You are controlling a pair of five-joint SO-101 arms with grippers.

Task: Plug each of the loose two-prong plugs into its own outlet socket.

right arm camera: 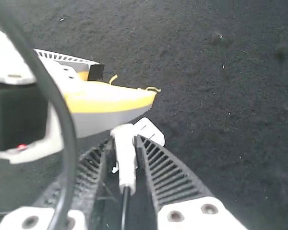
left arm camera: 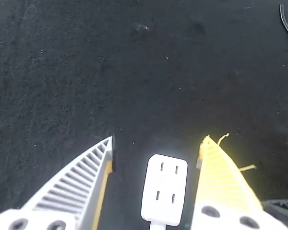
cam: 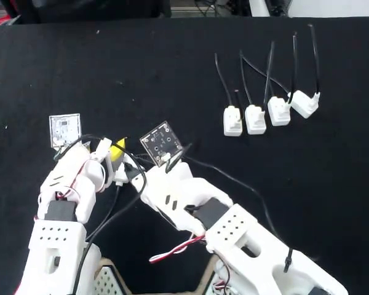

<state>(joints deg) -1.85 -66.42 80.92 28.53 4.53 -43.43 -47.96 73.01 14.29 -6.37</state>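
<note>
Black cloth-covered bench [cam: 172, 61].

Far left: small pale square board [cam: 66, 130], mounted on the left arm's wrist.

Left arm: white, stretched forward from the near edge. Left end effector [left arm camera: 158, 140] is released and spread wide, with one white ribbed finger and one yellow finger [left arm camera: 221, 177]. It straddles a white rectangular outlet socket block [left arm camera: 164, 189]. The block lies flat, slots up, with a gap on each side.

Right arm: comes in from the near right, angled across toward the left arm. Right end effector [right arm camera: 125, 140] is clenched on a slim white plug [right arm camera: 125, 163]. A thin black cord [cam: 234, 181] trails back from it over the bench. The plug's tip is just beside the socket block, with the left arm's yellow finger close alongside. Contact between plug and socket: cannot tell.

On the right arm's wrist: small dark square board with a pale rim [cam: 163, 142], turned cornerwise.

Far right, well apart: a row of four white outlet socket blocks, their black cords running toward the far edge.
</note>
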